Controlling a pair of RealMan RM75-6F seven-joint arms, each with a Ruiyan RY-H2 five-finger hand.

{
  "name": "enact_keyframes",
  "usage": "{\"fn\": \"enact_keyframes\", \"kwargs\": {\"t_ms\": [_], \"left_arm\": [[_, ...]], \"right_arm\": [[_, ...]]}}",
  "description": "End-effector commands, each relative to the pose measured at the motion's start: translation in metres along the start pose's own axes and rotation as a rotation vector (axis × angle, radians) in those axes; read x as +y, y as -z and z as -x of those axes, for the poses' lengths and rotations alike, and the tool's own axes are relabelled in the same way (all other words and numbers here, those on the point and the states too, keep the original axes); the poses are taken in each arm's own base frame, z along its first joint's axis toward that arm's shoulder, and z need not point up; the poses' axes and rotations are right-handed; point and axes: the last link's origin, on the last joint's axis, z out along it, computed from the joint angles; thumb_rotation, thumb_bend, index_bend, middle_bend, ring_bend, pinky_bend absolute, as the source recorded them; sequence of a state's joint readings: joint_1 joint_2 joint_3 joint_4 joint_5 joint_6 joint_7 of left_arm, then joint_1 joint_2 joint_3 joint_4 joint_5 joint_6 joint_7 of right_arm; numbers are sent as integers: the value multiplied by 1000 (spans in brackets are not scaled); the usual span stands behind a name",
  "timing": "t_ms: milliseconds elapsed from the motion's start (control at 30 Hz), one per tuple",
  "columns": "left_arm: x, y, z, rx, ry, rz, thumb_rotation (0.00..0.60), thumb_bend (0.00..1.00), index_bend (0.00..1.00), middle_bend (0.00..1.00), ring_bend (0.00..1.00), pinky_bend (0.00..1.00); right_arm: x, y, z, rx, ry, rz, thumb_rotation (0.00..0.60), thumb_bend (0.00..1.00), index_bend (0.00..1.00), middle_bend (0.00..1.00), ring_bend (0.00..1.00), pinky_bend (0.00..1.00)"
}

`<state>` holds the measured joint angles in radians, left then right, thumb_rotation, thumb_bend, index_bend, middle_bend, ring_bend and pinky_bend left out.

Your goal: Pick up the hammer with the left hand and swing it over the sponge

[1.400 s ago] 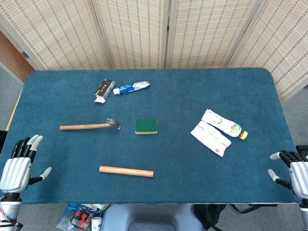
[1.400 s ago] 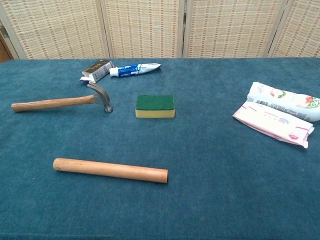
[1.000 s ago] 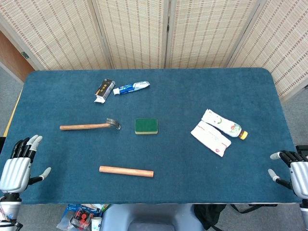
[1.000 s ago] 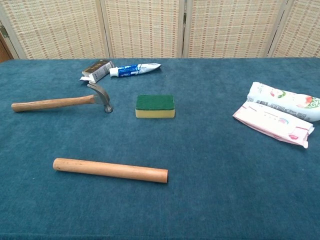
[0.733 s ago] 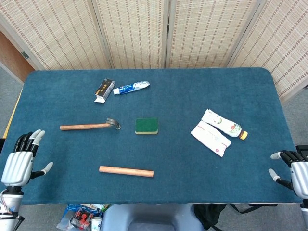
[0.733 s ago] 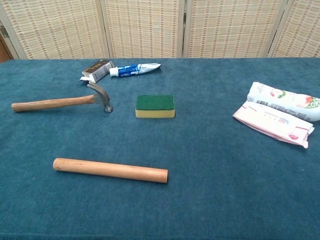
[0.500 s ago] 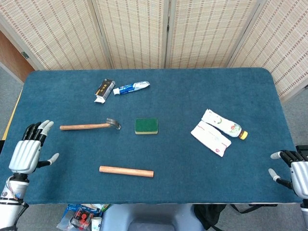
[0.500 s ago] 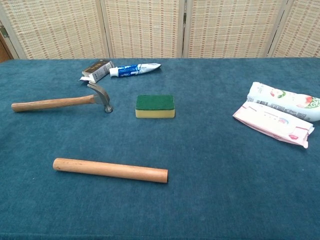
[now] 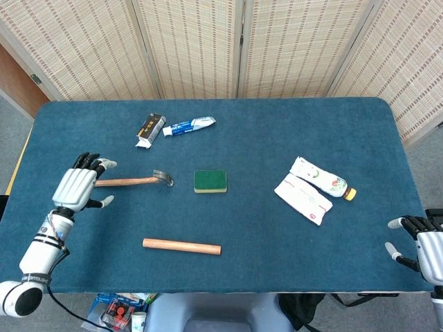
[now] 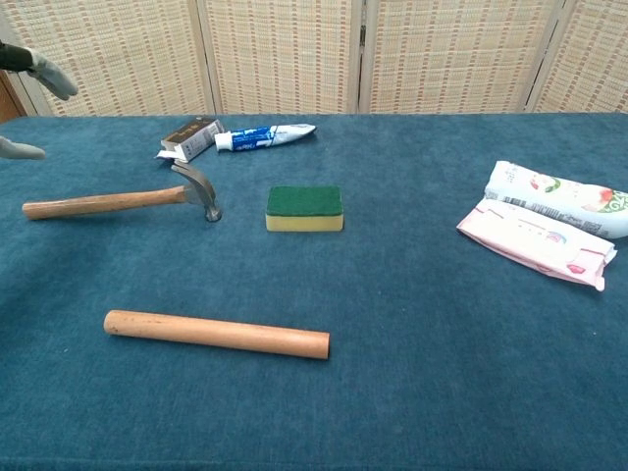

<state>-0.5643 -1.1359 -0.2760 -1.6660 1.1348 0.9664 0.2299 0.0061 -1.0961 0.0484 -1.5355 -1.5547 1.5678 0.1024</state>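
Wooden-handled claw hammer [image 9: 131,181] lies left-centre on the blue table, handle running toward the left edge. The left hand [image 9: 77,188] hovers over the handle's butt end, fingers spread, empty. Far nearer than the right hand [image 9: 423,250], parked loosely spread at the right-front corner.

Hammer [image 9: 131,181] left of centre, head toward sponge [image 9: 210,181] at centre; wooden rod [image 9: 181,246] below both; small box [image 9: 149,130] and toothpaste tube [image 9: 189,126] upper left, side by side; wipes pack and capped bottle right; left hand [image 9: 75,189] over hammer's handle end; right hand [image 9: 423,250] lower right corner.
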Motion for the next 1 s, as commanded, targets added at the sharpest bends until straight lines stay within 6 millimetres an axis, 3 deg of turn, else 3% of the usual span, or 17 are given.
{"fn": "enact_keyframes", "kwargs": {"t_ms": [33, 367, 1000], "left_arm": [[8, -24, 4, -26, -18, -2, 600, 210, 217, 226, 98, 0], [17, -67, 24, -125, -56, -48, 600, 267, 230, 238, 112, 0], [38, -101, 64, -280, -85, -114, 600, 293, 251, 286, 120, 0]], "right_arm": [[1, 0, 0, -1, 1, 3, 600, 219, 422, 402, 339, 375], [4, -1, 0, -5, 1, 11, 600, 219, 421, 402, 339, 375], [12, 0, 1, -17, -2, 36, 600, 219, 422, 402, 339, 375]]}}
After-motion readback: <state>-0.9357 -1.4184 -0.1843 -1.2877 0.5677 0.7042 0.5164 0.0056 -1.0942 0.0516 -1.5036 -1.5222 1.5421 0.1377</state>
